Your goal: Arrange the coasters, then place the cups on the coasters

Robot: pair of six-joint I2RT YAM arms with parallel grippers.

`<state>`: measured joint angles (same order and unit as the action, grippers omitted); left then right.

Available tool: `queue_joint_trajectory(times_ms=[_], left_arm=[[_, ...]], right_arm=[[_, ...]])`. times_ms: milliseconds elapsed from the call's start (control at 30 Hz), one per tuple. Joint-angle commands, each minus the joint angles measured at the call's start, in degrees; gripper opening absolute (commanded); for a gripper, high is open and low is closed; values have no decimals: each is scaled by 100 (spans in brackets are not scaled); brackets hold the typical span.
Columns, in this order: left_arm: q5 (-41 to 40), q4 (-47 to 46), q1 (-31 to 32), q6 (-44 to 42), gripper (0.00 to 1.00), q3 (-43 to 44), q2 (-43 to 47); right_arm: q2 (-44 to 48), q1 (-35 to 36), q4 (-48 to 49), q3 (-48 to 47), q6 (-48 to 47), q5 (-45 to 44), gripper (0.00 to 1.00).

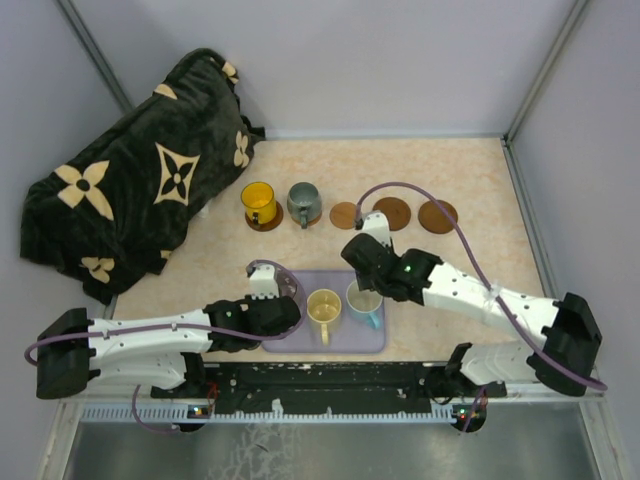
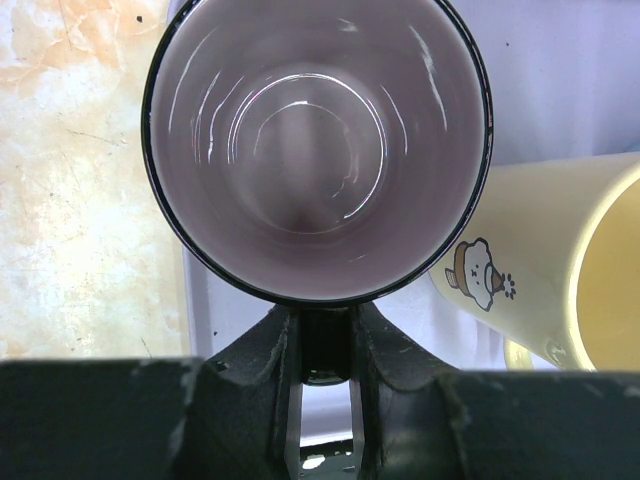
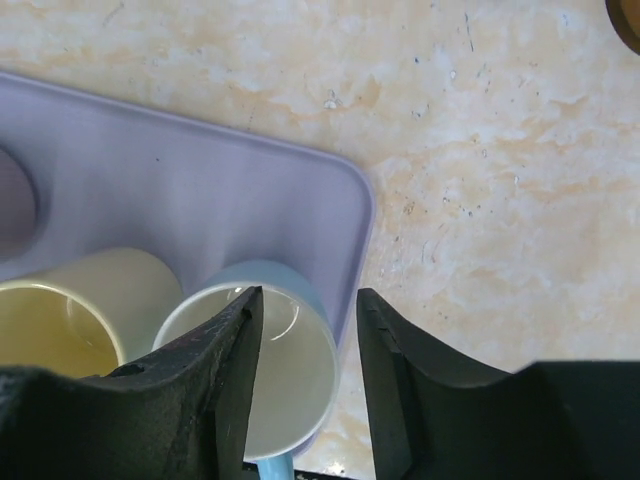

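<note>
Trouble is most likely at the right gripper, which is released, its jaws parted astride the wall of the light blue cup at the right end of the lavender tray, with 1 finger inside the rim and 1 outside. Should the jaws be closed off-centre or too shallow, the cup could be tipped, or shoved into the cream cup standing just beside it at the middle of the tray. A second hazard is judged at the tray's left end, where the left gripper is clenched on the handle of the mauve-grey cup: held by so thin a handle, the cup could swing or slip when raised, and the cream cup close beside it could be knocked. Beyond the tray 5 coasters are laid in a row; the 2 toward its left end are occupied by the yellow cup and the dark grey-green cup, while the 3 toward its right are bare. The left arm is stretched low from the left of the tray, its wrist levelled at the tray's left end; the right arm is reached in from the right of the tray, bent, its wrist pitched down over the light blue cup.
</note>
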<state>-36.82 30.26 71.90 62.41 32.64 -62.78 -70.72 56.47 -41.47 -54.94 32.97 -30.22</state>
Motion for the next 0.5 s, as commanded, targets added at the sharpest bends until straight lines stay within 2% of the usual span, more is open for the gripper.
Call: queue_joint_trajectory(times_ms=[0, 67, 233, 467], left_arm=[[-23, 208, 17, 131, 23, -39, -6], [-27, 201, 19, 116, 23, -39, 7], [-18, 209, 17, 98, 23, -39, 42], [46, 210, 22, 112, 24, -14, -54]], right_arm=[[459, 33, -96, -407, 36, -210, 44], [695, 35, -233, -417, 94, -77, 45], [1369, 38, -665, -211, 332, 556, 58], [2022, 507, -1281, 297, 1031, 797, 60]])
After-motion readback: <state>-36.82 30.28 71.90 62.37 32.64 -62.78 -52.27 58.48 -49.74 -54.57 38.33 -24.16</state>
